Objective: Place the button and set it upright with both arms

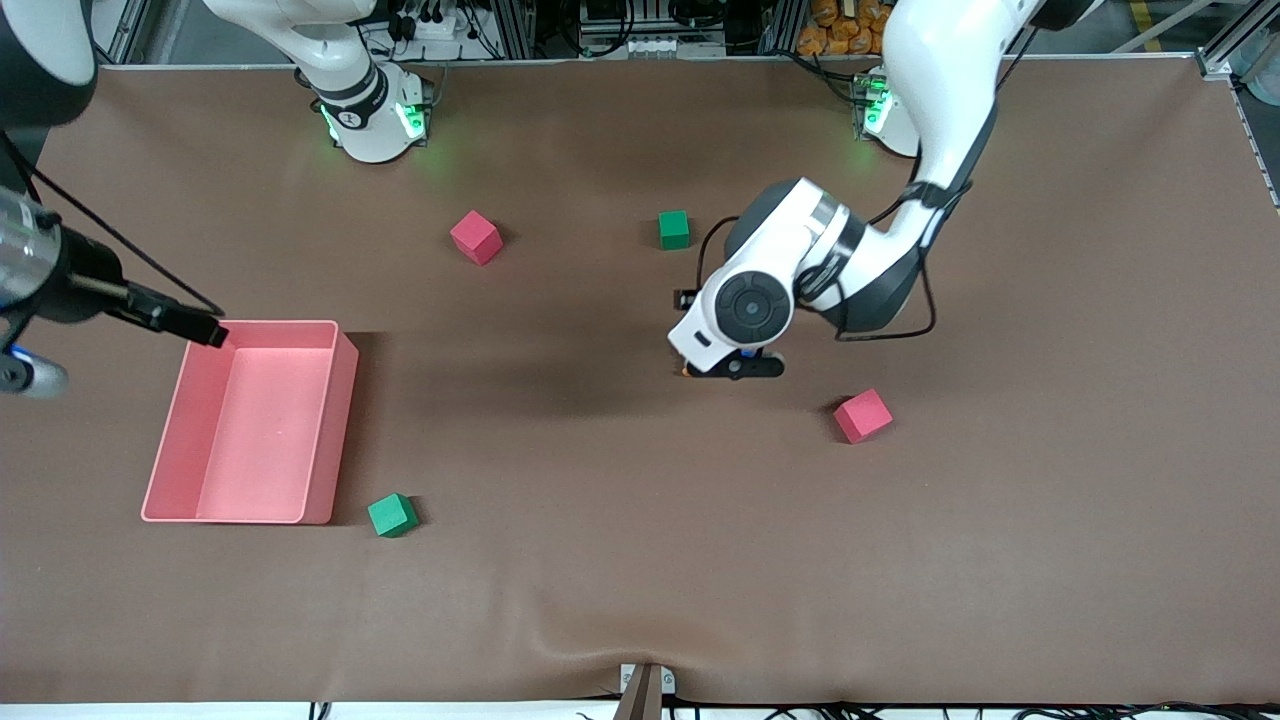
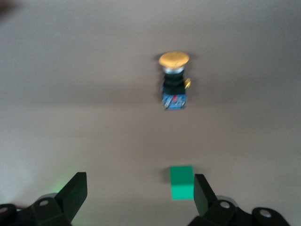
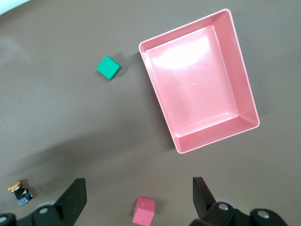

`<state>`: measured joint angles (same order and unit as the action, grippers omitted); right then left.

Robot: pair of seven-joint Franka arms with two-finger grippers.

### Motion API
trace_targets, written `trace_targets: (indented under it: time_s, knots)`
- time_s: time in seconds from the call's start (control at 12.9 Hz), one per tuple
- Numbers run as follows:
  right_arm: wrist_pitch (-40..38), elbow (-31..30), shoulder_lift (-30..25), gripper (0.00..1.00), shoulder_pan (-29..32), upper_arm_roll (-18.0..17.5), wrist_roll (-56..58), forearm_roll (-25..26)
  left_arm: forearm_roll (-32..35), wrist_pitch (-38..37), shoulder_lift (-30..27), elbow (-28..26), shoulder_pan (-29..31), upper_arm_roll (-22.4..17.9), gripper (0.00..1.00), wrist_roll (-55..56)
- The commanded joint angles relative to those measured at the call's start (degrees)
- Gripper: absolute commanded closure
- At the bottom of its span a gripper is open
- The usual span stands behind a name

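Two pincers, both spread apart, nothing held. My left gripper point(image 2: 136, 195) hovers over mid-table above the button point(image 2: 173, 81) — it lies on its side on the brown table point(image 1: 1050, 560), orange cap pointing away from the green cube point(image 2: 182, 182). My right gripper point(image 3: 138, 197) hangs near the pink tray point(image 1: 330, 440) — that arm waits.

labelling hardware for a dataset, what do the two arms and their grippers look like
Both arms are glossy white with rounded shells and black joint bands. Green lights glow at each base. The left arm has a round black cap on its wrist joint and a thin black cable looping alongside. The left gripper and right gripper each have two black wedge-shaped fingers.
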<state>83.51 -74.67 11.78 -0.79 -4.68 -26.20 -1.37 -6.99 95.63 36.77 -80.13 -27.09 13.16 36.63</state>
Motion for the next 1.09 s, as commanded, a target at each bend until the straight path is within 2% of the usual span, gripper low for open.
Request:
trace_targets:
  time_s: [0.0, 0.08, 0.39, 0.62, 0.85, 1.01]
  knots:
    - [12.6, -24.1, -16.0, 0.00, 1.5, 0.4, 6.4, 0.9, -0.9, 5.1, 4.6, 2.3, -1.0, -0.6, 0.00, 0.1]
    - [15.1, -28.0, -18.7, 0.00, 1.2, 2.2, 9.4, 0.8, -0.9, 6.6, 6.1, 2.3, -1.3, -0.5, 0.04, 0.0]
    - [14.0, -27.7, -20.0, 0.00, 1.5, 4.7, 15.2, 0.8, -1.0, 9.0, 9.2, 2.3, -2.7, -0.6, 0.01, -0.1]
    - [13.7, -22.2, -16.1, 0.00, 1.5, 5.3, 16.3, 0.5, -1.0, 9.0, 10.7, 2.3, -2.7, -0.5, 0.07, -1.5]
    - [8.8, -15.9, -12.8, 0.00, 1.5, 5.2, 16.3, 1.0, -1.0, 9.4, 11.7, 2.4, -2.3, -0.9, 0.11, -4.8]
    - [7.9, -14.9, -12.3, 0.00, 1.3, 5.2, 16.3, 0.9, -1.0, 10.4, 12.4, 2.3, -2.5, -0.9, 0.13, -3.8]
